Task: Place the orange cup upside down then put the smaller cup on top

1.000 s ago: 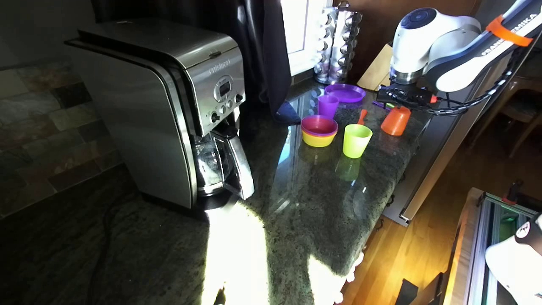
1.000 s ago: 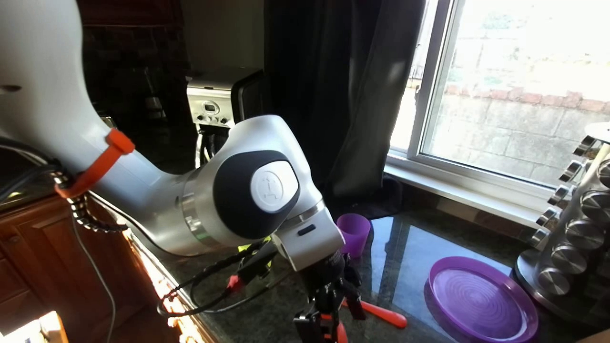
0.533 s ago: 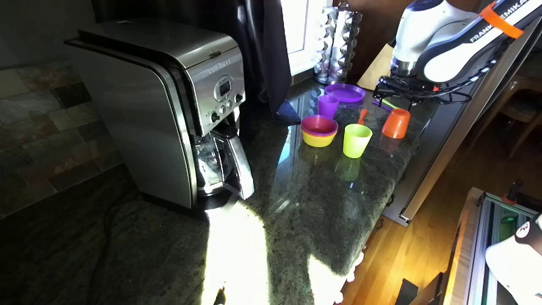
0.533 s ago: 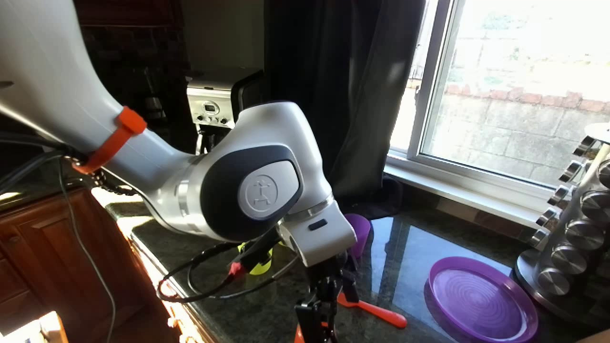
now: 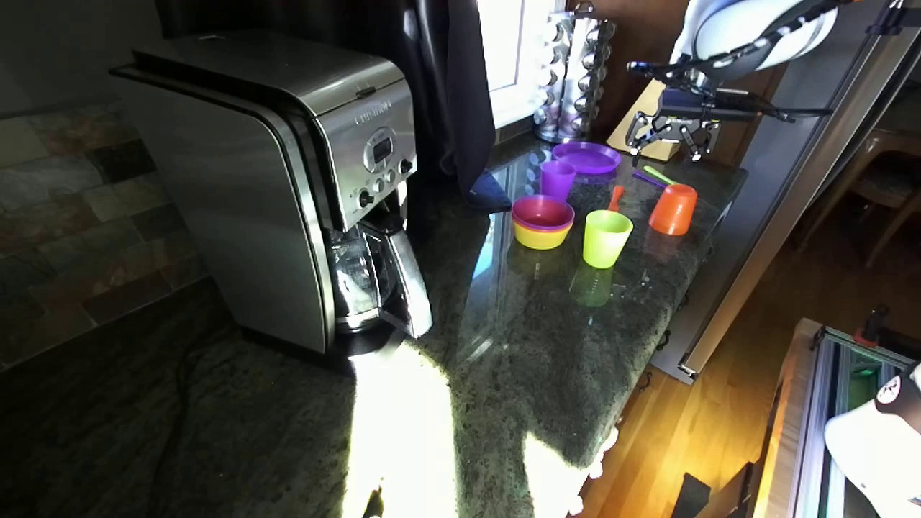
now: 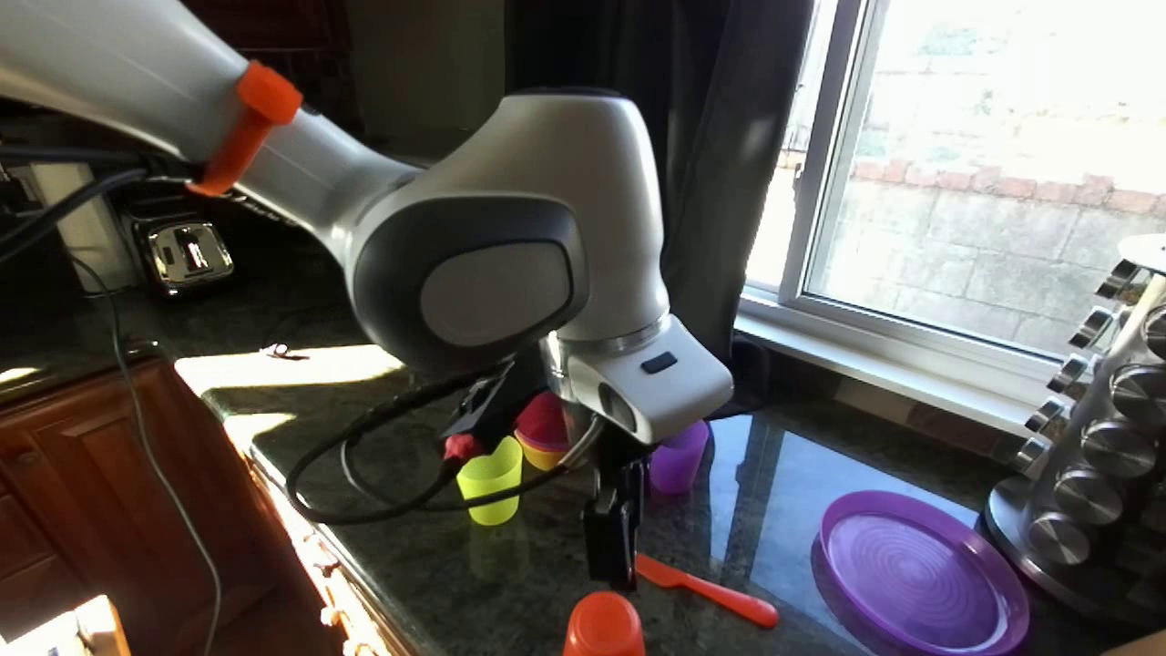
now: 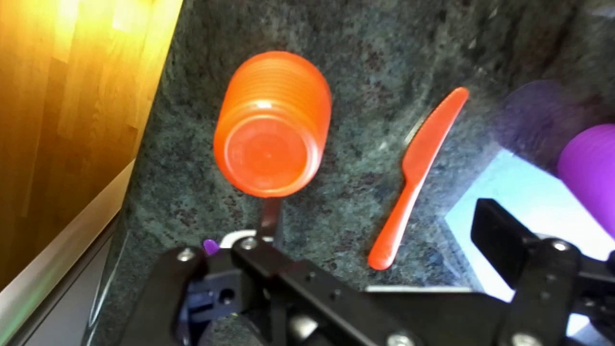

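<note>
- Among the dishes on the dark table [image 5: 518, 388], an exterior view shows a stack of bowls [image 5: 542, 238] at the left, just where it sat a second ago.
- A little right of it is the purple cup [image 5: 557, 181], upright and also unmoved. We take it for the likely smaller cup, though its size is hard to judge from here.
- Next to the right stands the lime green cup [image 5: 606, 241], mouth up and unmoved, so we judge that the stacking step has not begun.
- Farther right is the main change: a second ago the black fingers [image 7: 499, 239] were down at the orange cup [image 5: 673, 211]; now they have risen clear above it, spread wide apart and holding nothing.
- For the task, we read this as the first half done: the orange cup has been let go upside down. Fetching the smaller cup should come next.
- The orange cup is the rightmost cup in that view, standing near the table's edge. A knife [image 7: 415, 168] lies flat near it.
- We see plain, glossy orange, tapered, wide rim down, narrow round base up. The wrist view shows a brighter ring around the base and faint bands along the side. It looks steady.
</note>
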`<state>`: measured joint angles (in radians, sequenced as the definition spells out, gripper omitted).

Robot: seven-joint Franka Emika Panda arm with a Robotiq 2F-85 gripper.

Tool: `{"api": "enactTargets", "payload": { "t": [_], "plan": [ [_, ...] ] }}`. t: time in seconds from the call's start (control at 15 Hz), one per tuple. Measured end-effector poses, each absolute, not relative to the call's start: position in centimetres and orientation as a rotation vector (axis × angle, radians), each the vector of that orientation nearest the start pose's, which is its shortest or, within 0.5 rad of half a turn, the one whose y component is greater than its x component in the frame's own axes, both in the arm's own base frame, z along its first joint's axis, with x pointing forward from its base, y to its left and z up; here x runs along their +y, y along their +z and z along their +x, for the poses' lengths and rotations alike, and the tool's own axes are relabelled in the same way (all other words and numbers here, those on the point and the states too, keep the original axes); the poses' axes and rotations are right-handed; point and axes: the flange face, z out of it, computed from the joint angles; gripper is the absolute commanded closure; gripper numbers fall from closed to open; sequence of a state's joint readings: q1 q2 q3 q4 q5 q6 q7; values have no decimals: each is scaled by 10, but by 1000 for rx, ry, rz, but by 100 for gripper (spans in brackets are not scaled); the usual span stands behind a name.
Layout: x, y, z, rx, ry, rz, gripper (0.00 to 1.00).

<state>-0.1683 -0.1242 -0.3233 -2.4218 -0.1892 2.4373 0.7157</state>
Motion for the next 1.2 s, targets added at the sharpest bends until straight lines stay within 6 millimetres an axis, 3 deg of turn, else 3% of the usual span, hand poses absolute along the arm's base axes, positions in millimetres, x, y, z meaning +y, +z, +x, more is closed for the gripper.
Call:
{"api": "enactTargets", "payload": {
  "t": [0.27, 0.53, 1.2],
  "plan": [
    [-263, 406, 444, 1533, -118, -2765, 0],
    [-288, 418, 456, 1508, -40, -2771, 0],
    [-294, 348, 487, 1643, 128, -2600, 0]
  ]
}}
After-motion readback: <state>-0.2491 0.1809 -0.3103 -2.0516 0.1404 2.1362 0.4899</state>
